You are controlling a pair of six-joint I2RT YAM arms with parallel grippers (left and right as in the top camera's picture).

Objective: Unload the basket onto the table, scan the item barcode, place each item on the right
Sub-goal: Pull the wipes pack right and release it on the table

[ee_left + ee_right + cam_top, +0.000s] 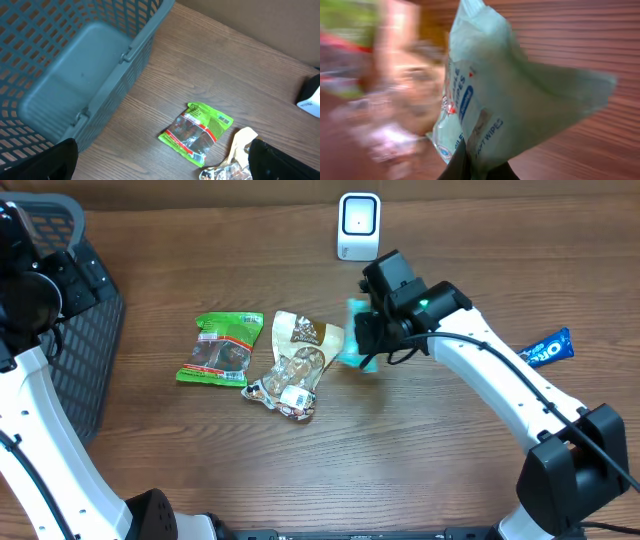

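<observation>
The right pincer (pixel 366 342) is clamped shut on one pale teal wipes pack (pixel 495 100), pinching its edge, just right of the clear snack bag (pixel 293 365) and nearer the camera than the single white scanner (pixel 358 225). Four packets show in all: the wipes, that bag, one green pouch (pixel 222 348) and one blue Oreo pack (pixel 548 348) on the worktop (pixel 450 470). One grey basket (pixel 75 75) stands at the left, where the left pincer (pixel 161 147) gapes wide, holding nothing.

Mock shop checkout: barcode scanner (pixel 359 225), grey mesh basket (pixel 95 330), snack packets (pixel 222 348) on a wooden table (pixel 300 470).
</observation>
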